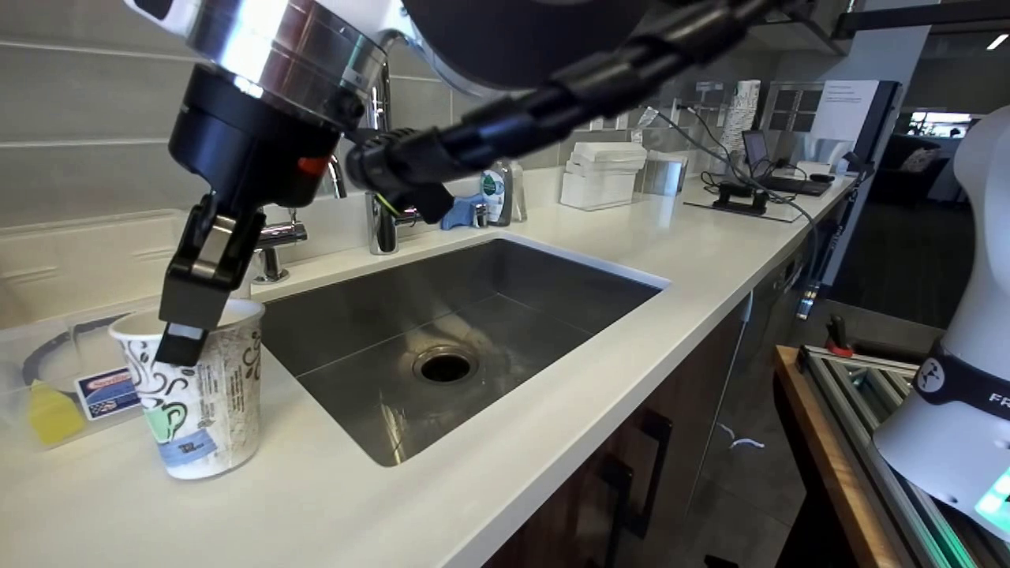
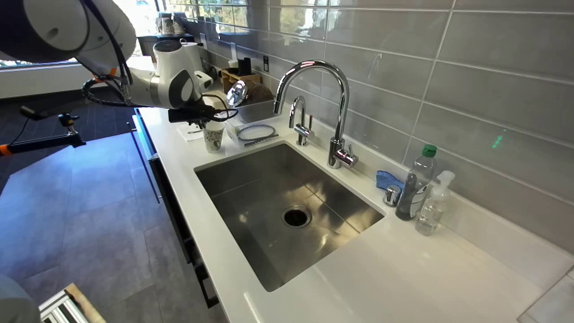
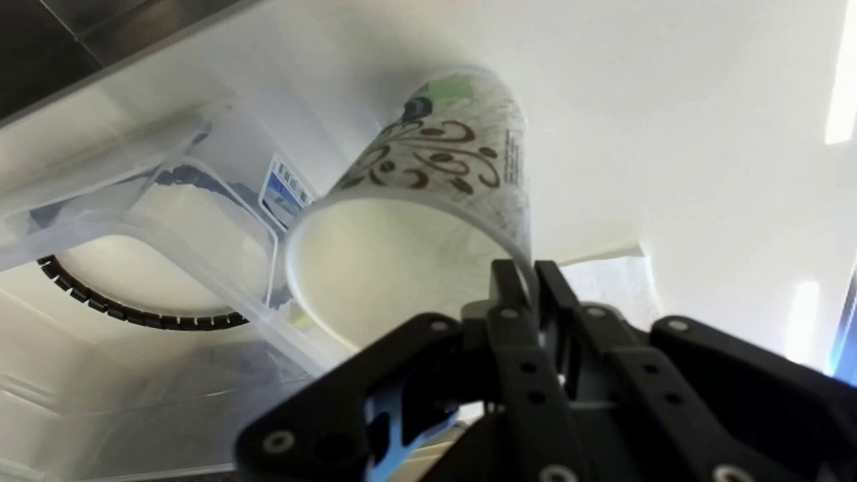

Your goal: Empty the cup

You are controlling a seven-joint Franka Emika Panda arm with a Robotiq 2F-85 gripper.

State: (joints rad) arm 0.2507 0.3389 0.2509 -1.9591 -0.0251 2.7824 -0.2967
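The small tapered cream-white paper cup [image 1: 207, 394], printed with dark swirls and green and blue marks, is standing upright on the glossy white counter [image 1: 347, 505], its mouth facing up. The black two-fingered gripper [image 3: 527, 271] is pinching the cup's wall at the rolled rim: in the wrist view the fingers [image 3: 507, 291] are sitting on either side of it, one inside the cup and one outside, with the thin paper held between them.

Just beside the cup, a clear plastic container [image 3: 214, 281] with a blue, white and red label [image 1: 108, 393] is resting on the counter; a black segmented band [image 3: 144, 318] is curving inside it, and a yellow piece [image 1: 54, 414] is showing at its corner. Near the cup on another side, a flat white sheet [image 3: 616, 288] is lying on the counter.

The rectangular stainless-steel sink [image 2: 264, 233] is opening beside the cup, with a round drain [image 2: 296, 217] in its floor. Along its back edge a tall chrome gooseneck faucet [image 2: 344, 103] and a smaller chrome faucet [image 2: 302, 131] are standing before the grey tiled wall [image 2: 493, 72]. Well apart from the cup, a crumpled blue cloth-like piece [image 2: 386, 179] is lying beside a short chrome cylinder [image 2: 392, 195], and a clear green-capped bottle of dark liquid [image 2: 410, 197] is standing just beside a clear pump bottle [image 2: 431, 211]. In both exterior views the white robot arm [image 2: 163, 67] is extending over the cup. An open dark laptop [image 1: 789, 187] is standing toward the counter's far end.
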